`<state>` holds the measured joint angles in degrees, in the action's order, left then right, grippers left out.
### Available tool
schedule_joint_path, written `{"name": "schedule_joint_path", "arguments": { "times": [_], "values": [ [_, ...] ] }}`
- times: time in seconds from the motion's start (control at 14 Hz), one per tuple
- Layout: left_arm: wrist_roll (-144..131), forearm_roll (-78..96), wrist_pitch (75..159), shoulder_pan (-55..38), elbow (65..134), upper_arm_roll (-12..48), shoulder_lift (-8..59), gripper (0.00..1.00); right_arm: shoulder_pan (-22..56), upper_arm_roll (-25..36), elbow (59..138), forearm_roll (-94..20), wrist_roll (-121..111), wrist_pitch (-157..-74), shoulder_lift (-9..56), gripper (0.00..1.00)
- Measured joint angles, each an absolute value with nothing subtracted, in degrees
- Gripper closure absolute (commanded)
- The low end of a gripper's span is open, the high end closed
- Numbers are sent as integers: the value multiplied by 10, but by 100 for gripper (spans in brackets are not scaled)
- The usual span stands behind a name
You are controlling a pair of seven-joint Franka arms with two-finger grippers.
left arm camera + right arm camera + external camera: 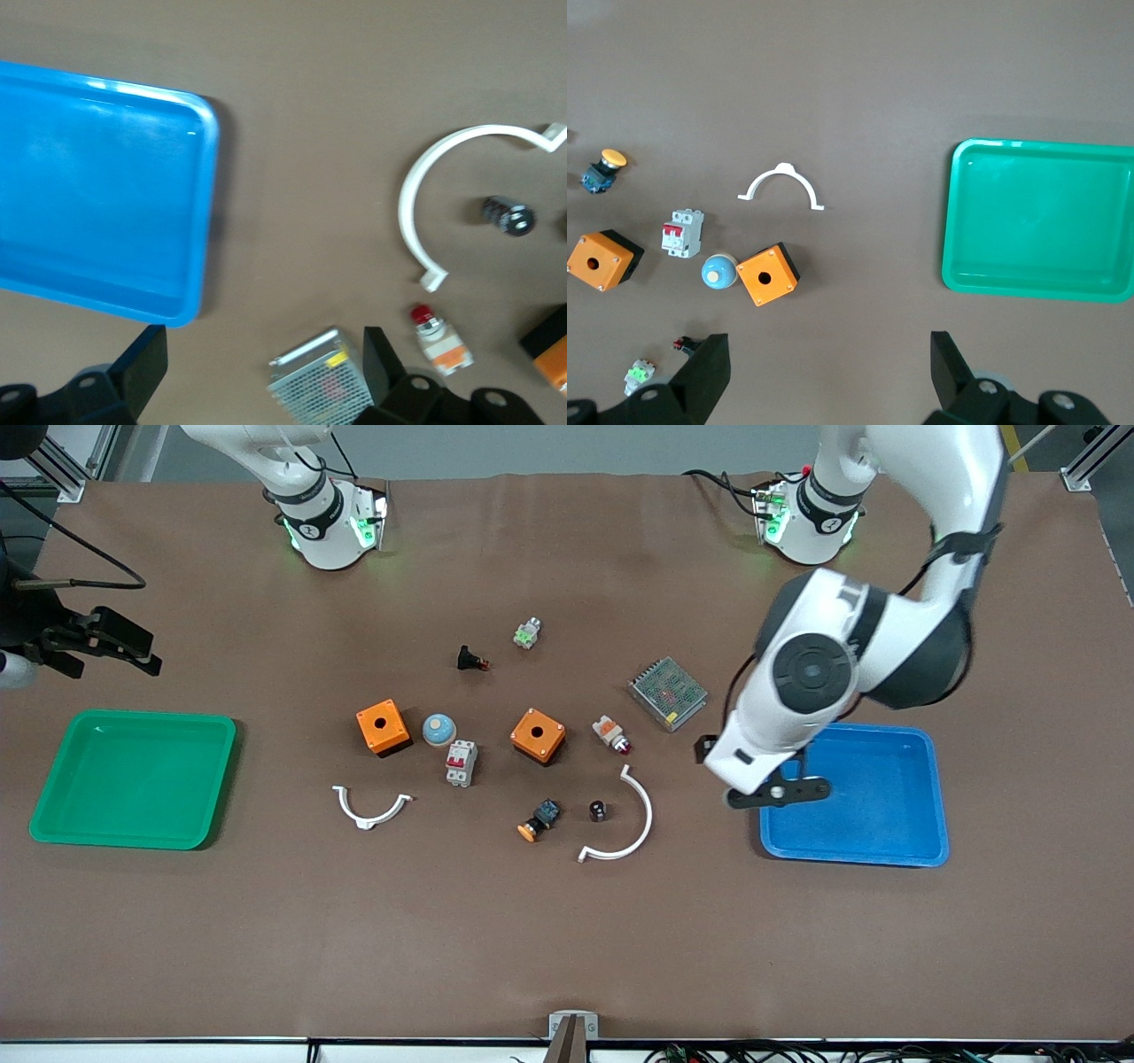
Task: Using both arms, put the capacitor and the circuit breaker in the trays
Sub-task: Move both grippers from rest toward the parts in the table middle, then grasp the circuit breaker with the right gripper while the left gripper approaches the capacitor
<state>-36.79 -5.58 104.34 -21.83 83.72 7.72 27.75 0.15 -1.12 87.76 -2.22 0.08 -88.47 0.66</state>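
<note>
The left claw (780,791) hangs spread over the tabletop (567,939) at the edge of a tray (921,815), which lies toward the left arm's end from it. The capacitor (598,810) lies toward the right arm's end from the claw, inside a curved bracket (631,828); the circuit breaker (461,763) lies further that way.

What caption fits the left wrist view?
Open left gripper above the table between blue tray and white arc clip, capacitor untouched.

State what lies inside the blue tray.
Nothing shows on the bare floor of the blue tray. The left gripper, fingers open, hangs over its edge nearest the capacitor, covering that part in the front view.
</note>
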Motion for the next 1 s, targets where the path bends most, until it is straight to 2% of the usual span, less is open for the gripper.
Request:
{"name": "schedule_joint_path", "arguments": {
  "times": [0.29,0.5,0.79,1.0],
  "values": [
    [-439,-56,1131,-264,835,77,337,17,58,-17,879,-22,3,-884,17,0],
    [-458,-56,1160,-286,831,77,372,18,129,-19,890,-22,87,-903,54,0],
    [-473,-56,1163,-310,824,77,379,18,218,-20,930,-22,235,-1005,133,0],
    [-473,-56,1171,-311,819,77,378,18,244,-20,979,-22,276,-1114,180,0]
  ]
}}
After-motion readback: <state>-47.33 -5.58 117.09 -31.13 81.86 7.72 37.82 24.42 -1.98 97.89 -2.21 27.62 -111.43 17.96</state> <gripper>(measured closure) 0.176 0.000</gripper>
